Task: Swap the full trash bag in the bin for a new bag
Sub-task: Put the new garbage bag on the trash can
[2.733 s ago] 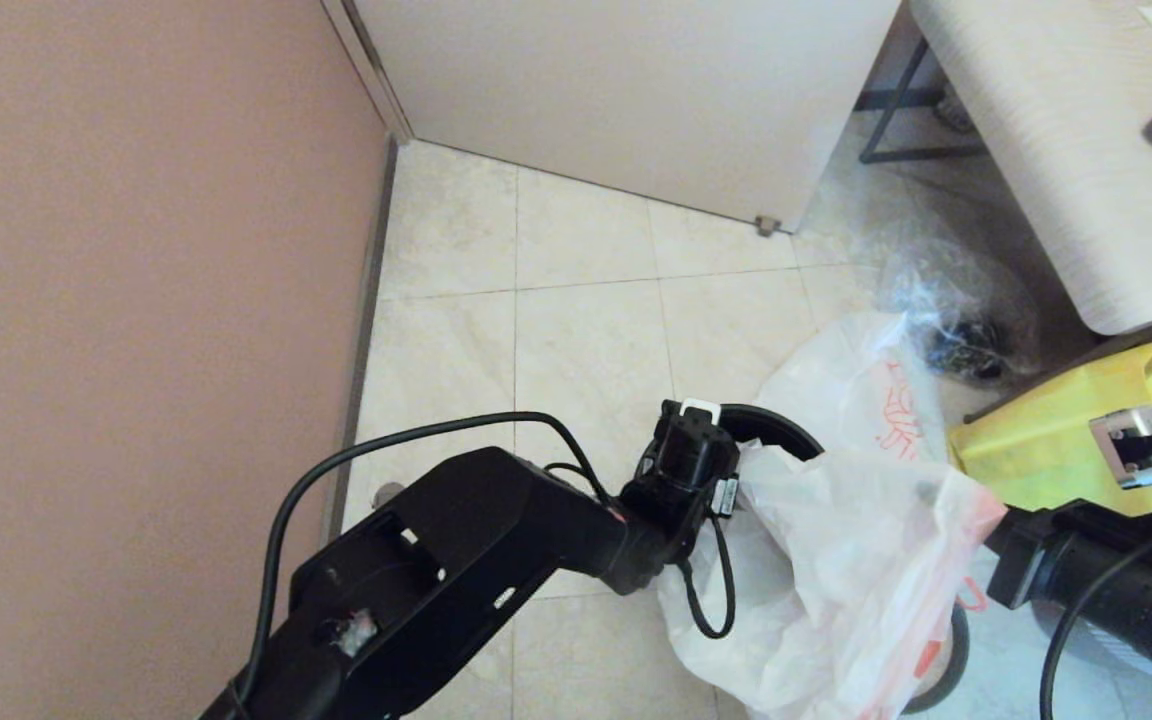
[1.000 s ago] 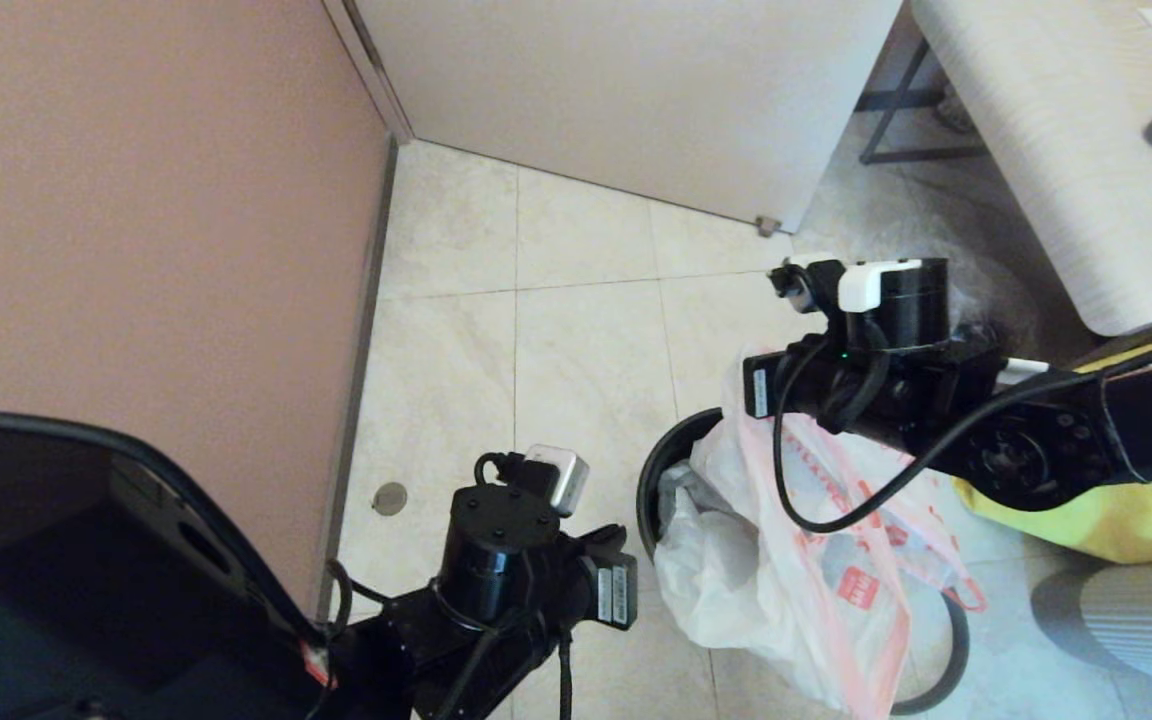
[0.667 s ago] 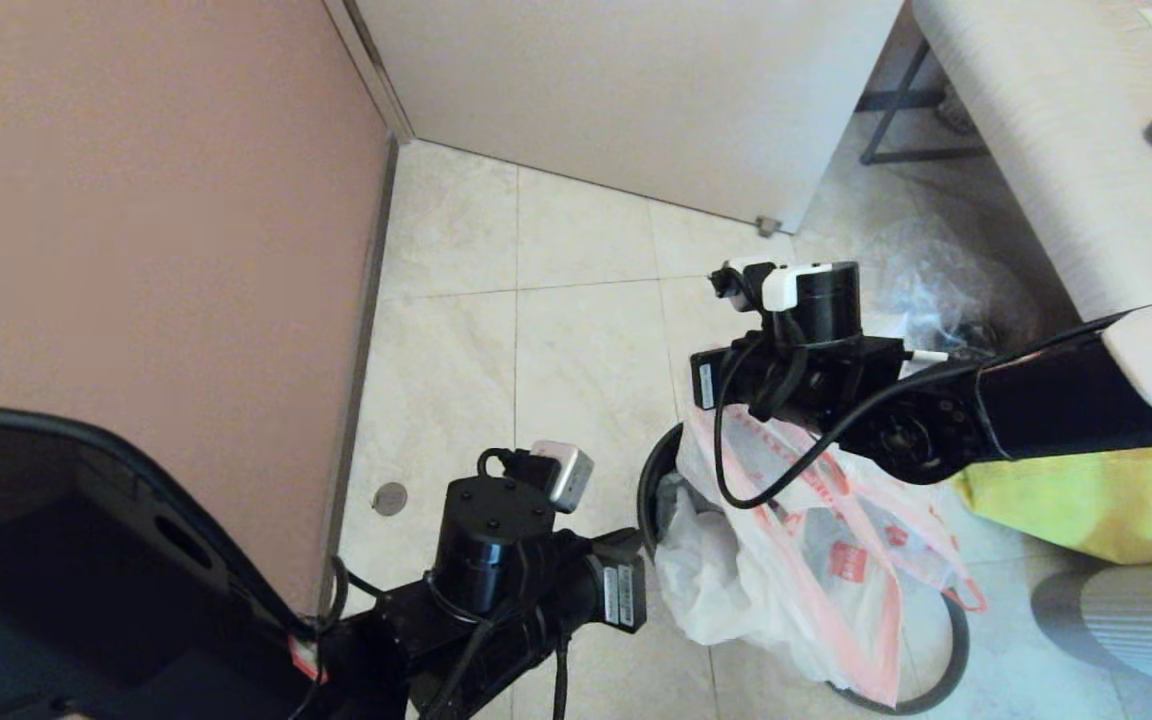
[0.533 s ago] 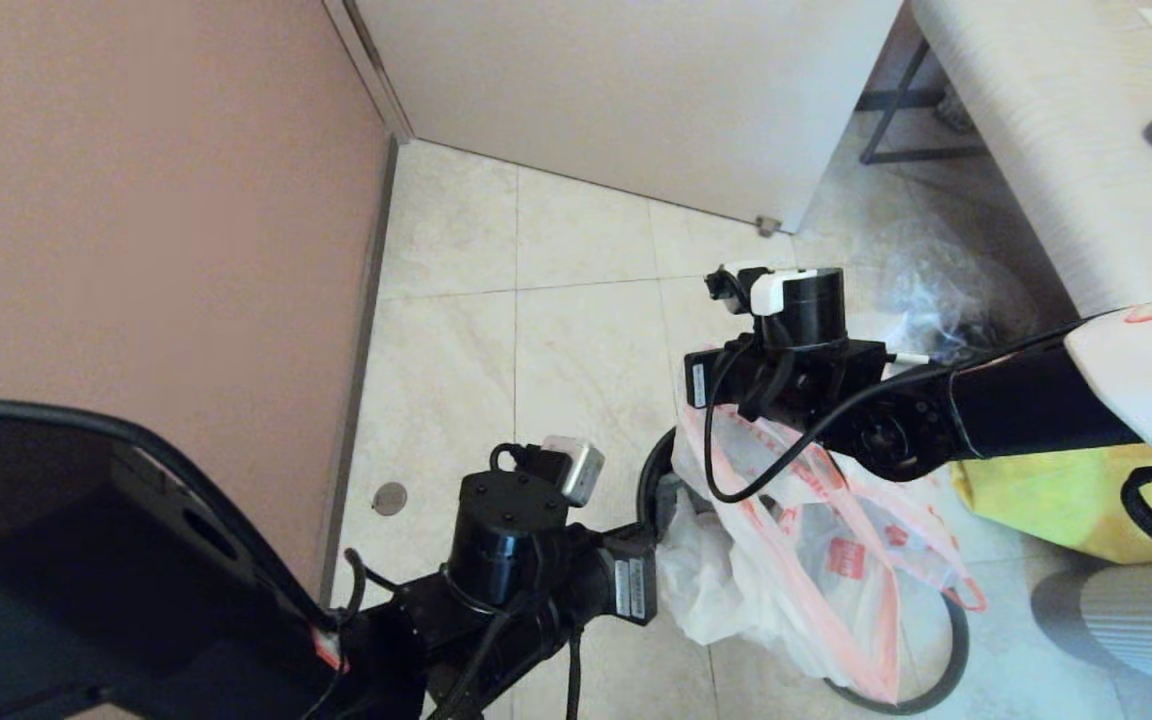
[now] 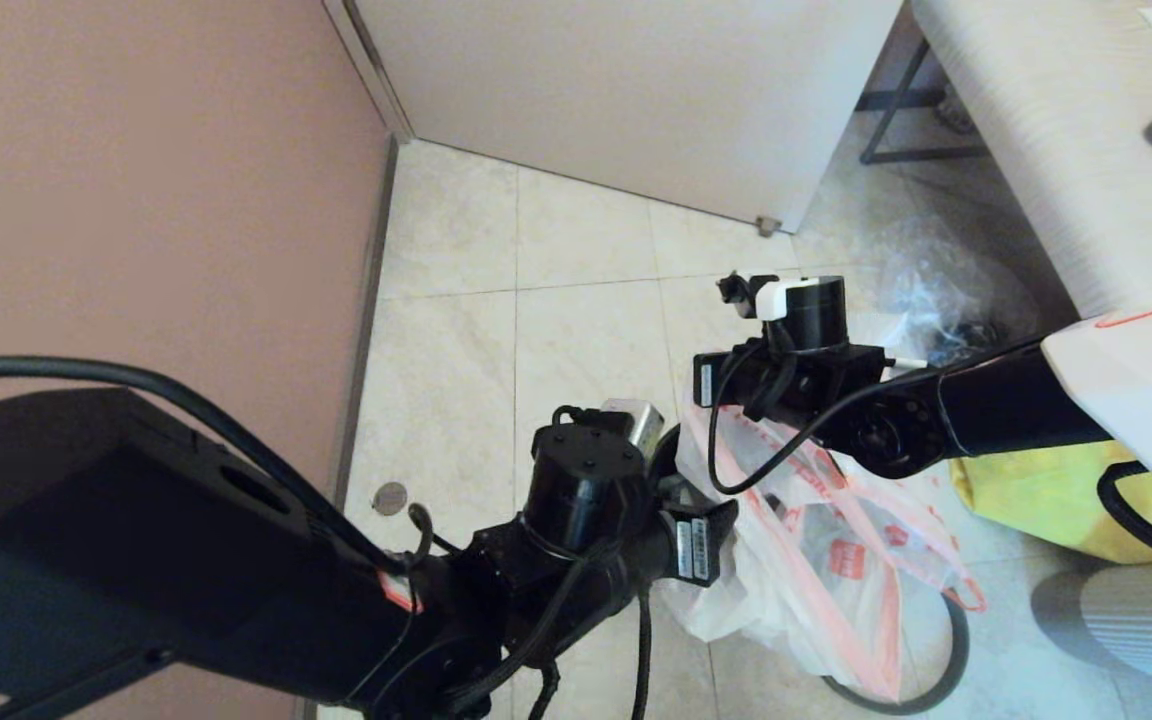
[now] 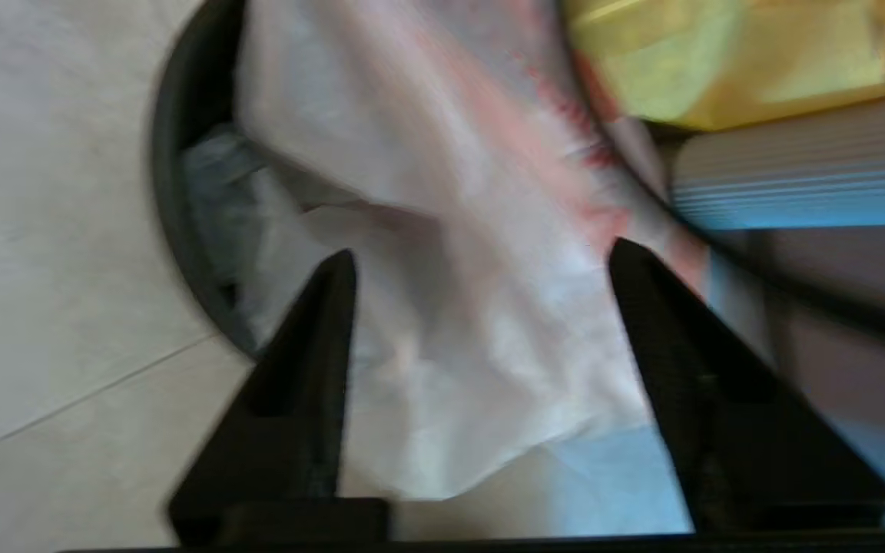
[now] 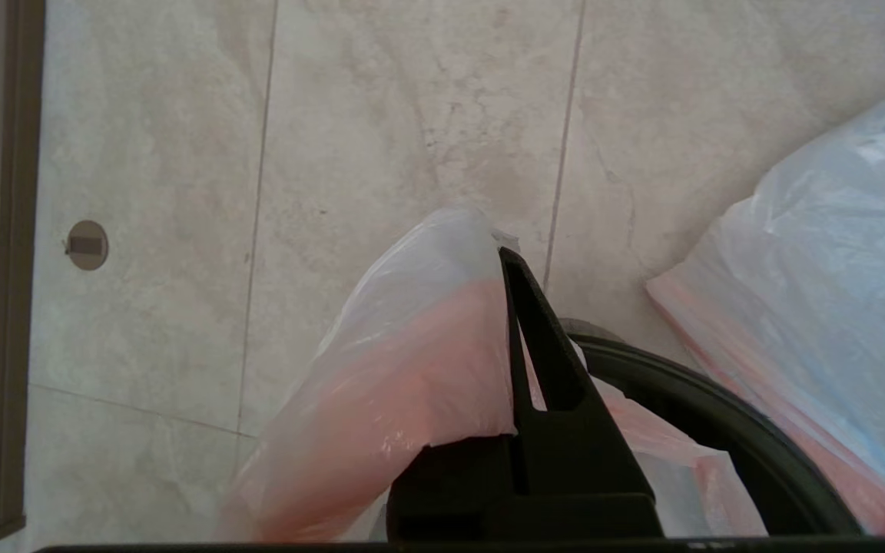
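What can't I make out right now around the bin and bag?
Head view: both wrists cover the bin mouth and the pincer tips.
Left wrist view: blur hides what the white bag holds beneath the open left pincer.
Right wrist view: the right pincer, shut on the bag's rim, blocks the bin.

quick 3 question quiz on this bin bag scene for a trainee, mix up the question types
1. True or false: the right pincer is shut on the pink rim band of the new bag.
2. Pick one. The left pincer is: A) open, above the new bag draped over the bin; B) shut on the bin's rim; C) out of every view.
3. Fill the gap: the big fabric bag on the floor beside the bin is ____ in colour.

Key: 1 true; 2 A; 3 yellow.
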Motion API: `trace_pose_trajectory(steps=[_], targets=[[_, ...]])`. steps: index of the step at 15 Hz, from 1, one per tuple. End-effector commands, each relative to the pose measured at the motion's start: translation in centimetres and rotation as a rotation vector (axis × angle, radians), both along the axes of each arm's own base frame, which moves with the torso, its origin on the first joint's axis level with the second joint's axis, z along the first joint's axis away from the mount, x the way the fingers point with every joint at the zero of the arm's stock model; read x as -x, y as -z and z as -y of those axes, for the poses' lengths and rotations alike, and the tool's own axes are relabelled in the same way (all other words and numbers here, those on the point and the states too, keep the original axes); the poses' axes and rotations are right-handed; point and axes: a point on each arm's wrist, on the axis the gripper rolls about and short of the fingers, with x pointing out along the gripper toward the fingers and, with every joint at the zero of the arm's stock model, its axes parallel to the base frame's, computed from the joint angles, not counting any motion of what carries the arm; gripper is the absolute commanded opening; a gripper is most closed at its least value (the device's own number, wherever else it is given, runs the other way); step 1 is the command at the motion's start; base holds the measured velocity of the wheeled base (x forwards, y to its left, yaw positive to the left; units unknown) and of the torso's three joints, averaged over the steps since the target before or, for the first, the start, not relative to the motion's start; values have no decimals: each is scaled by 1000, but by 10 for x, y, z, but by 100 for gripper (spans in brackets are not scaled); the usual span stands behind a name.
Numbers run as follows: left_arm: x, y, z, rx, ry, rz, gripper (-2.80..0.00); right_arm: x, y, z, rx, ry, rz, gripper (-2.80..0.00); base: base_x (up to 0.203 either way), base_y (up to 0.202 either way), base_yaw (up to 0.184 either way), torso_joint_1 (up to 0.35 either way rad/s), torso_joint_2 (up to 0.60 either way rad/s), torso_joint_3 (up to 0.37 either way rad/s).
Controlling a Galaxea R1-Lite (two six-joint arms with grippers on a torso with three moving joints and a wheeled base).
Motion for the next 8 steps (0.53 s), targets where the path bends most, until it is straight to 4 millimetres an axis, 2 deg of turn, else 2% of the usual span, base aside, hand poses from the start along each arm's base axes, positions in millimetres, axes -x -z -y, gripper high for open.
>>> trace_pose_trajectory(steps=[1,8], targets=[[-1,-7,7,22,5,4,0,-1,-1,1,-2,3,4,-280,0,0,0,0,0,0],[-28,0,32,-1,-94,-2,0,-2,-1,-1,-11,-32,4,-280,0,0,0,0,0,0]])
